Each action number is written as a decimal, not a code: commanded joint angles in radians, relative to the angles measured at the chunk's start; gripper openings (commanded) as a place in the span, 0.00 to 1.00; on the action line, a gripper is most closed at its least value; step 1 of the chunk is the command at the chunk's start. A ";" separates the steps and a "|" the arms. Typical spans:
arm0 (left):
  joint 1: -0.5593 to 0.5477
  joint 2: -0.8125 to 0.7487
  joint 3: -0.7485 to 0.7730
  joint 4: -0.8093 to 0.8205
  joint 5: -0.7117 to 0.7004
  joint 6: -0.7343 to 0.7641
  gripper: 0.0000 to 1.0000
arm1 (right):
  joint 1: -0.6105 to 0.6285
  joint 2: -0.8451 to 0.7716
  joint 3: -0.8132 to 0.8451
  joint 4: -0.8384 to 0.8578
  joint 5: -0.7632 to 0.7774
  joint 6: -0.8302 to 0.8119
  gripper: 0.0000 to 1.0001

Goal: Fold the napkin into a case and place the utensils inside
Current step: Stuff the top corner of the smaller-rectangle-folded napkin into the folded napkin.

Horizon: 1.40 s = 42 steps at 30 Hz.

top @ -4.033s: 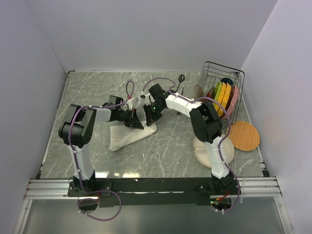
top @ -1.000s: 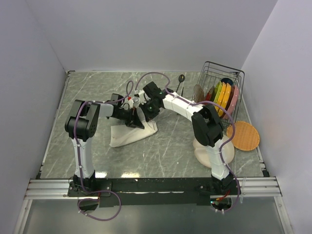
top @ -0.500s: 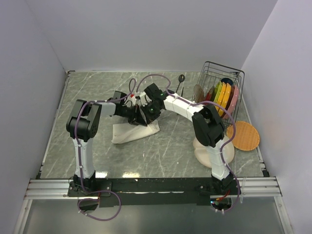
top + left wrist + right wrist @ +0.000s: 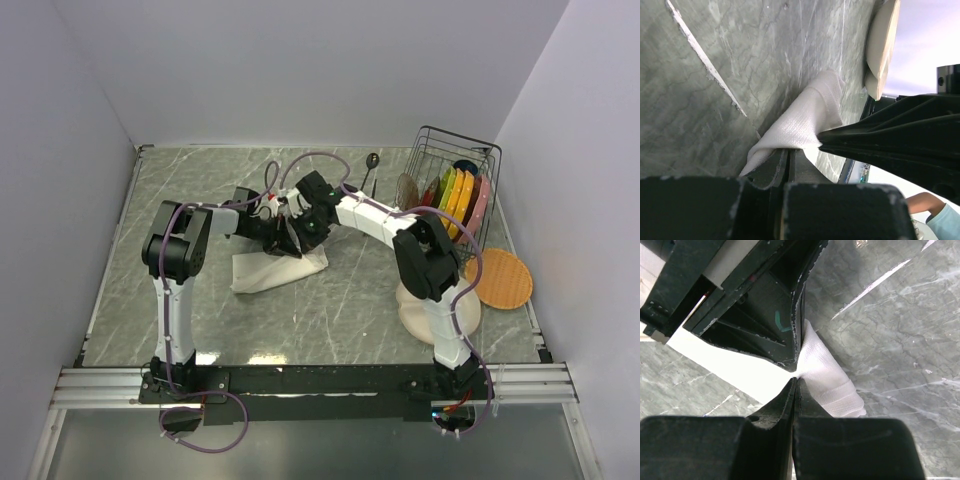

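Left gripper (image 4: 275,240) and right gripper (image 4: 300,235) meet tip to tip over the middle of the grey marbled bench (image 4: 190,190). Each has its fingers pressed together, pinching the same raised part of the cream-white napkin (image 4: 265,272). The rest of the cloth lies bunched and loosely folded on the bench, trailing from the grippers toward the near left.

In the left wrist view, the left gripper (image 4: 790,152) nips an edge of the napkin (image 4: 805,112), which rises off the bench in a soft ridge. The right gripper's dark finger reaches in from the right onto the same fold.

In the right wrist view, the right gripper (image 4: 794,382) holds a fold of the napkin (image 4: 829,379), with the left gripper's black body close against it.

A dark spoon (image 4: 370,165) lies at the far side of the bench, beside a wire rack (image 4: 432,150) holding colourful plates (image 4: 458,195). A beige plate (image 4: 412,318) and an orange disc (image 4: 499,278) sit at the near right.
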 commanded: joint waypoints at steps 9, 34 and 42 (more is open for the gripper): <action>0.026 0.018 0.026 0.038 -0.008 -0.053 0.01 | 0.003 0.119 0.054 -0.017 0.060 0.047 0.00; 0.054 -0.146 -0.020 -0.251 -0.062 0.209 0.39 | -0.003 0.133 0.040 -0.022 0.122 0.026 0.00; 0.031 -0.123 -0.020 -0.249 -0.080 0.226 0.31 | -0.003 0.108 0.052 -0.001 0.099 0.023 0.00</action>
